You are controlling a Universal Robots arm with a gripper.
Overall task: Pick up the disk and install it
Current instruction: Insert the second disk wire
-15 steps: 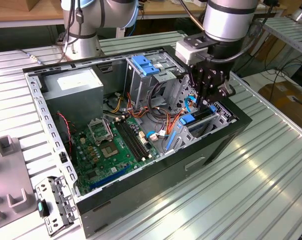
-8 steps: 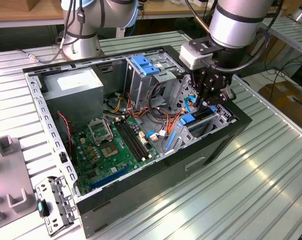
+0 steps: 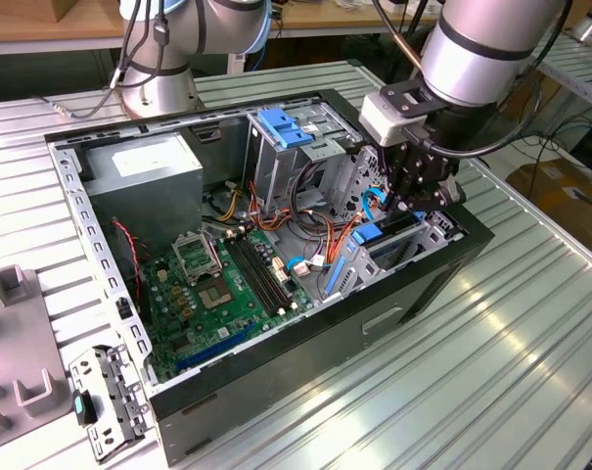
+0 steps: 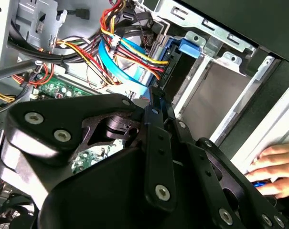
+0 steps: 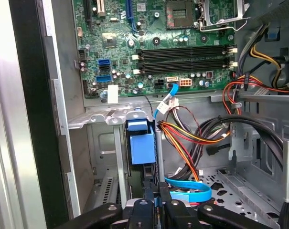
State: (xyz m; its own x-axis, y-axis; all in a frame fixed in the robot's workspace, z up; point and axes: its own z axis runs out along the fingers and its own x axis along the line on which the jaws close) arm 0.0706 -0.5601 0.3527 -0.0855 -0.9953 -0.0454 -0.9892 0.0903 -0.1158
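Note:
The disk [image 3: 386, 235] stands on edge in the bay [image 3: 428, 235] at the front corner of the open computer case, on the exterior view's right. Its blue carrier [image 4: 170, 67] and blue end tab [image 5: 139, 143] show in both wrist views. My gripper [image 3: 410, 204] comes down from above onto the disk's upper edge. Its black fingers [image 5: 144, 210] sit close together on the carrier's edge, so the gripper [image 5: 157, 202] looks shut on the disk. The gripper's tips [image 4: 156, 98] meet the carrier next to a bundle of cables.
The case holds a green motherboard [image 3: 227, 284], a grey power supply [image 3: 144, 171], a tall metal cage with a blue latch [image 3: 281, 127] and loose coloured cables [image 5: 192, 133]. A hand [image 4: 273, 169] rests outside the case. A metal bracket [image 3: 105, 401] lies on the table.

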